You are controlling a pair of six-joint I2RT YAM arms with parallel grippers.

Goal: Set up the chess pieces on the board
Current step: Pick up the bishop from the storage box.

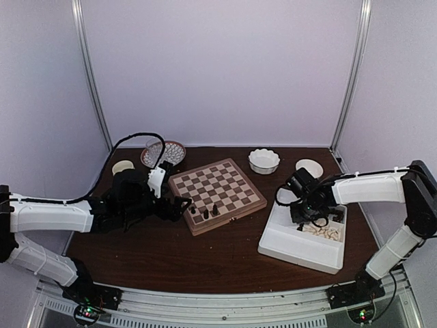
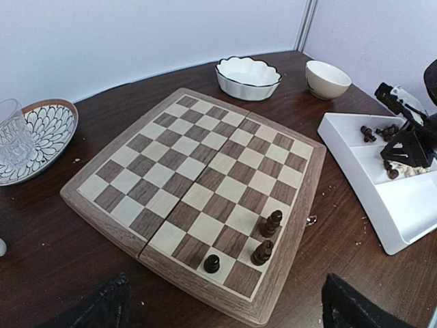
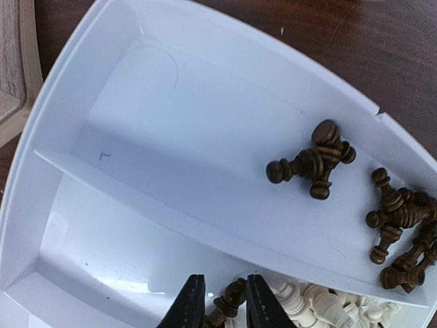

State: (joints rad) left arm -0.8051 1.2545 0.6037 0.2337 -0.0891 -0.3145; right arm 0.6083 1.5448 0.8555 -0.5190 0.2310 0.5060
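The right gripper (image 3: 225,283) hangs low inside the white divided tray (image 3: 68,102), its jaws opening over a dark piece (image 3: 229,304) that lies between the two black fingers (image 3: 192,301). This piece is in the tray's middle compartment, just beside a heap of cream pieces (image 3: 321,304). Beyond the partition, loose dark pieces (image 3: 314,160) lie on their sides in small clusters, some touching one another. The tray sits on the right side of the dark wooden table (image 1: 205,260).

The board (image 2: 198,164) lies in the middle of the table, turned at an angle, to the left of the tray. Three dark chessmen (image 2: 262,253) stand upright on the squares along its near edge, and the other squares are bare.

The left gripper (image 1: 179,206) hovers at the board's near left corner with its jaws spread wide and nothing between them.

Behind the board stand a fluted white bowl (image 2: 248,77) and a small plain bowl (image 2: 328,78). At the far left, a glass (image 2: 12,133) rests on a patterned plate (image 2: 41,137).
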